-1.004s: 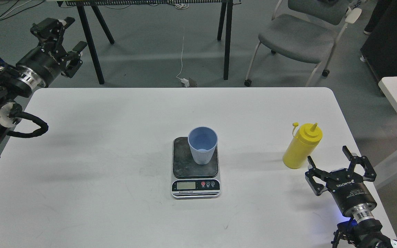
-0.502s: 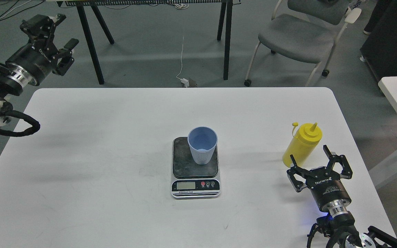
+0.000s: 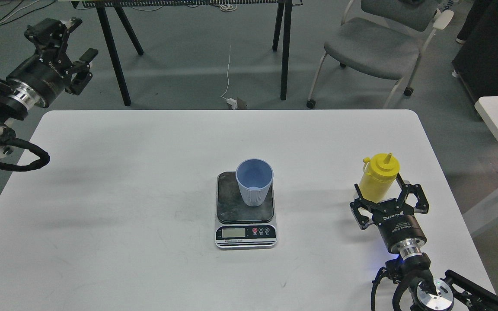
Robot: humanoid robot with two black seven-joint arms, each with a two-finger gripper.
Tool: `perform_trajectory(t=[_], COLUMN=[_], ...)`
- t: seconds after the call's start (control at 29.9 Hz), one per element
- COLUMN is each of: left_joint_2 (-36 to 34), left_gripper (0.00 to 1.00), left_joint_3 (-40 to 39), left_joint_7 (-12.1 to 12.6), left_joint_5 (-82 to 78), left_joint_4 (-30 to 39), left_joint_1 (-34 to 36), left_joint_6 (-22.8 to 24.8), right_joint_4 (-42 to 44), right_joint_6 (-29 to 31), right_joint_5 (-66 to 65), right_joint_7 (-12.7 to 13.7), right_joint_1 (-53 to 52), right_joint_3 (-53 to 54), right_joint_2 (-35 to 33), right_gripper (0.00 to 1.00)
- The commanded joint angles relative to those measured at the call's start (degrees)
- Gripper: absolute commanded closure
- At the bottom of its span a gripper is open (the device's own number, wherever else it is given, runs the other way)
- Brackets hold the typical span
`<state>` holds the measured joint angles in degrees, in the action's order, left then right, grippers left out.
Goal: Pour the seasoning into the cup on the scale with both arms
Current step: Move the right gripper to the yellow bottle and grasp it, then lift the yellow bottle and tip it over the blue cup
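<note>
Head view: cup (image 3: 254, 182) on scale (image 3: 245, 210), seemingly empty. Bottle (image 3: 378, 177) at 3 o'clock, now between right gripper's (image 3: 388, 194) spread fingers, which have advanced around it. Left gripper (image 3: 61, 45) spread, at 10 o'clock.

cup (image 3: 254, 181): upright on the scale (image 3: 245, 209), mid counter (image 3: 145, 194)
bottle (image 3: 378, 178): upright, far right of the scale
right gripper (image 3: 379, 195): fingers (image 3: 357, 193) spread either side of the bottle
left gripper (image 3: 59, 43): raised, beyond the counter's left corner

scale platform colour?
Dark, mottled grey-black platform on the scale, clearest in the head view.
</note>
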<state>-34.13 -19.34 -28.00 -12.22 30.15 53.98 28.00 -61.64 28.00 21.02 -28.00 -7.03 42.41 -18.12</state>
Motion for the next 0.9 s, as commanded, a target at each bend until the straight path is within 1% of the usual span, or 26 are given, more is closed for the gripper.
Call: perform_trajectory(t=[0.0, 0.03, 0.1, 0.17, 0.27, 0.37, 0.43, 0.74, 0.77, 0.87], left_joint_2=[0.0, 0.0, 0.0, 0.0, 0.0, 0.0, 0.0, 0.0, 0.0, 0.0], left_gripper=[0.27, 0.27, 0.27, 0.27, 0.27, 0.27, 0.27, 0.27, 0.27, 0.27], left_joint_3=[0.0, 0.0, 0.0, 0.0, 0.2, 0.2, 0.2, 0.1, 0.0, -0.1], left_joint_7=[0.0, 0.0, 0.0, 0.0, 0.0, 0.0, 0.0, 0.0, 0.0, 0.0], left_joint_5=[-0.1, -0.1, -0.1, -0.1, -0.2, -0.2, -0.2, -0.2, -0.2, -0.2], left_joint_4=[0.0, 0.0, 0.0, 0.0, 0.0, 0.0, 0.0, 0.0, 0.0, 0.0], left_joint_1=[0.0, 0.0, 0.0, -0.1, -0.1, -0.1, -0.1, 0.0, 0.0, 0.3], left_joint_6=[0.0, 0.0, 0.0, 0.0, 0.0, 0.0, 0.0, 0.0, 0.0, 0.0], right_joint_4=[0.5, 1.0, 2.0, 2.6, 2.9, 3.8, 4.2, 4.1, 4.2, 3.5], right_joint_6=[0.0, 0.0, 0.0, 0.0, 0.0, 0.0, 0.0, 0.0, 0.0, 0.0], right_joint_5=[0.0, 0.0, 0.0, 0.0, -0.1, -0.2, -1.0, -3.3, -4.6, -14.7], right_joint_7=[0.0, 0.0, 0.0, 0.0, 0.0, 0.0, 0.0, 0.0, 0.0, 0.0], right_joint_1=[0.0, 0.0, -0.3, -0.4, -0.7, -0.9, -1.1, -3.1, -4.2, -7.2], right_joint_3=[0.3, 0.4, 0.5, 0.5, 1.0, 1.1, 1.2, 0.9, 0.4, 0.6], right_joint_2=[0.2, 0.5, 1.2, 1.2, 1.2, 1.3, 1.7, 1.8, 1.2, -0.2], right_gripper=[0.15, 0.22, 0.29, 0.32, 0.41, 0.45, 0.52, 0.59, 0.62, 0.62])
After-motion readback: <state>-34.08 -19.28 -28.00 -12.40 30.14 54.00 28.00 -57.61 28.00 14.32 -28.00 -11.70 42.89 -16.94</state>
